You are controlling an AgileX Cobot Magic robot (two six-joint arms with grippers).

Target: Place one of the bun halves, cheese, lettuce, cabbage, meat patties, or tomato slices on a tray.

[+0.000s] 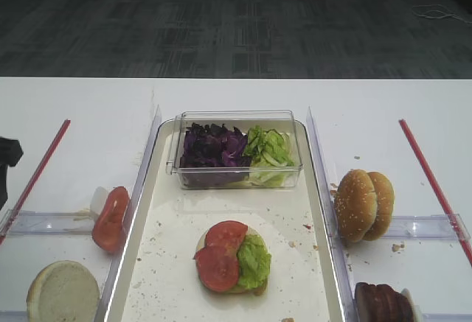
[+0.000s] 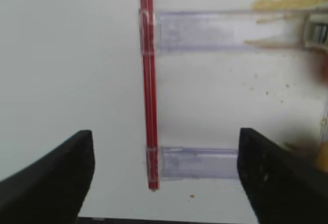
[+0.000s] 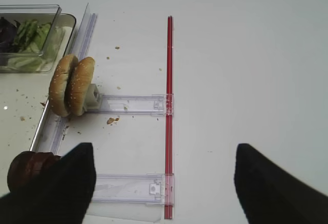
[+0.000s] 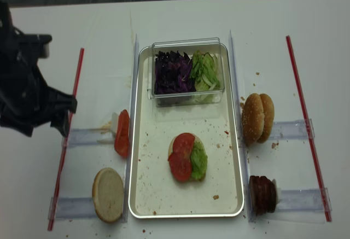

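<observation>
1. Left gripper (image 2: pixel 164 178): jaws spread wide with nothing between them, hanging over the left part of the tabletop above a red strip (image 2: pixel 148 90) and two clear holders (image 2: pixel 200 29). In the overhead view the left arm (image 4: pixel 30 97) stands well left of the tray.
2. Left-side stock: a pale flat-cut bun half (image 4: pixel 109 193) lies at the tabletop's near left, just beside the tray's left rim. Spare tomato slices (image 4: pixel 122 134) stand on edge against a holder, also just outside that rim.
3. Tray (image 4: pixel 158 195): long and white, lying along the middle of the tabletop. At its far end sits a clear box (image 4: pixel 187 94) holding purple cabbage (image 4: pixel 170 70) on the left and lettuce (image 4: pixel 205 70) on the right.
4. Work done: toward the tray's near half, a bun base carries two tomato slices (image 1: pixel 221 256) and a lettuce leaf (image 1: pixel 254 261).
5. Right-side stock: two sesame bun halves (image 4: pixel 255 117) stand on edge just outside the tray's right rim; meat patties (image 4: pixel 262 194) stand stacked near the tabletop's near right.
6. Right gripper (image 3: pixel 164 183): jaws wide apart, empty, hovering over the right tabletop near the patties.
7. Judgement: stack partly built; no patty, cabbage or top bun placed yet. Cheese not visible.
</observation>
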